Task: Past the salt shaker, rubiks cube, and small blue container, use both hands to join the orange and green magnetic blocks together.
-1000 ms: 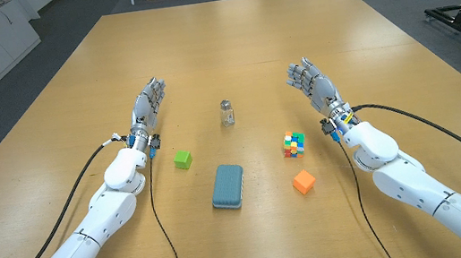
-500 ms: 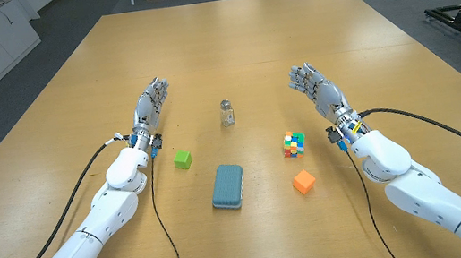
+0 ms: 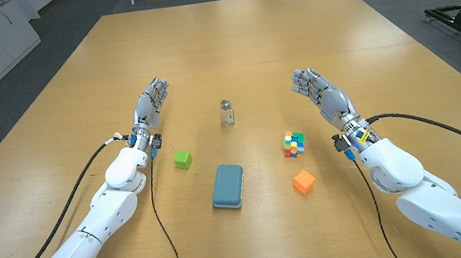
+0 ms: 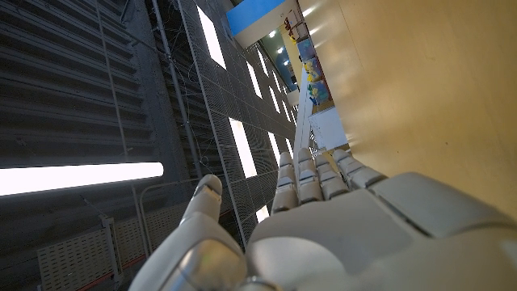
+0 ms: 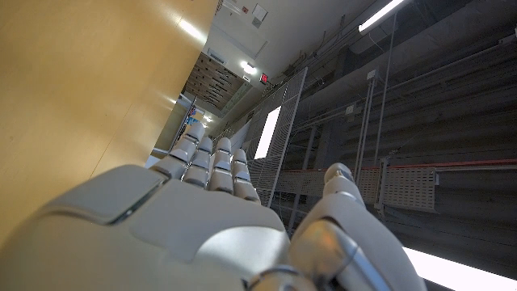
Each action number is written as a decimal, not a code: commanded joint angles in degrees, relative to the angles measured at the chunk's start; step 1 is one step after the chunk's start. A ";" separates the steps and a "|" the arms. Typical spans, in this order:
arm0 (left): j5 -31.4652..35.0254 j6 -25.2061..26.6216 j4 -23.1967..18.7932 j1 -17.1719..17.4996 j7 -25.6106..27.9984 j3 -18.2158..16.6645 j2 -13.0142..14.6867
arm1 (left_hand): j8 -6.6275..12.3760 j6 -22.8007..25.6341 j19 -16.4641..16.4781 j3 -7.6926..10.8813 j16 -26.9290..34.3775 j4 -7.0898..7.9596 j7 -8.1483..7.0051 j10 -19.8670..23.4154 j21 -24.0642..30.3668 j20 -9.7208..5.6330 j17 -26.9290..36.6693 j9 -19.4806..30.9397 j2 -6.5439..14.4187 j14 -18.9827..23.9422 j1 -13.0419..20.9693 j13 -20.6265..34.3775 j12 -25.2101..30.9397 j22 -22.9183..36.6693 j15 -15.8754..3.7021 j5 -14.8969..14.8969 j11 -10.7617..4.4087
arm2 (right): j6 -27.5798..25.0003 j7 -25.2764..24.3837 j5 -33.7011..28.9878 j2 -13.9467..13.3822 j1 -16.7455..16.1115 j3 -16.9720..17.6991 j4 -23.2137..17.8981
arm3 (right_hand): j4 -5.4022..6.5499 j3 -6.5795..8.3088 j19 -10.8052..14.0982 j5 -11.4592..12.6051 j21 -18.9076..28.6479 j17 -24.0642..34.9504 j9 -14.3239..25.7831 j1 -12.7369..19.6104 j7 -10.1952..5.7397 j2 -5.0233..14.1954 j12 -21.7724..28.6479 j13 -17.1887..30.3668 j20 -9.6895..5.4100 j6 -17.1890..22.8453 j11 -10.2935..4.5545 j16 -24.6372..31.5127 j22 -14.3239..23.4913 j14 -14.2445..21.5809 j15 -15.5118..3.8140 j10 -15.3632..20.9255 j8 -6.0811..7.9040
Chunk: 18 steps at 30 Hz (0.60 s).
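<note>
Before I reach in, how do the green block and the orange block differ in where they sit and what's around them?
The green block lies on the robot's left, close to the left hand; the orange block lies on the right, nearer the table's front edge. The green block has bare table around it; the orange block sits just in front of the Rubik's cube. The orange one looks slightly bigger. Both are small cubes, untouched, with the blue container between them.

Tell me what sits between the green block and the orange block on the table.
The small blue container lies roughly between the green block and the orange block, nearer the robot than the straight line joining them. The rubiks cube stands just beyond the orange block.
</note>
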 commanded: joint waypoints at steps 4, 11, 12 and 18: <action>1.00 0.42 -1.08 0.20 1.56 -0.15 -0.05 | 0.56 0.75 0.40 0.07 0.02 -0.14 -0.08 0.73 0.12 -4.14 0.10 0.20 0.37 0.76 -0.01 0.09 0.18 0.17 -0.23 -0.04 -0.18 | 1.93 -0.39 -2.18 -0.24 -6.49 3.59 -3.07 | -0.51 0.28 0.46 0.33 -0.06 0.04 0.12 0.75 0.43 0.07 0.44 0.13 -0.05 0.36 -0.01 0.27 0.33 0.70 0.26 0.44 0.34; 1.32 0.77 -1.07 -0.53 1.36 0.15 -0.09 | 0.48 0.72 0.55 0.09 0.00 -0.18 -0.15 0.98 0.13 -4.11 0.10 0.21 0.46 0.89 0.06 0.03 0.21 0.17 -0.22 -0.04 0.02 | 1.93 -0.11 -2.75 -0.24 -9.66 5.33 -4.45 | -0.61 0.35 0.56 0.34 -0.10 0.03 0.12 0.96 0.41 0.17 0.39 0.13 -0.01 0.39 -0.22 0.27 0.33 0.77 0.21 0.40 0.29; 1.28 0.73 -1.21 -0.53 1.28 0.15 -0.07 | 0.48 0.74 0.55 0.09 0.00 -0.19 -0.13 0.96 0.12 -4.13 0.10 0.21 0.48 0.91 0.07 0.02 0.19 0.17 -0.23 -0.04 0.03 | 1.99 -0.19 -2.94 -0.22 -10.40 5.70 -4.77 | -0.63 0.36 0.58 0.34 -0.11 0.03 0.12 1.00 0.38 0.19 0.39 0.13 -0.01 0.39 -0.19 0.28 0.33 0.82 0.23 0.42 0.29; 1.49 1.11 -1.75 -0.87 1.16 0.18 0.24 | 0.44 0.80 0.68 0.12 0.01 -0.23 -0.21 1.05 0.12 -4.14 0.10 0.23 0.56 1.10 0.14 -0.03 0.17 0.17 -0.20 -0.03 0.05 | 2.52 -0.86 -4.79 0.58 -13.68 7.61 -6.29 | -0.69 0.39 0.62 0.33 -0.15 0.02 0.12 1.12 0.34 0.24 0.40 0.13 0.04 0.38 -0.22 0.30 0.34 0.90 0.24 0.50 0.24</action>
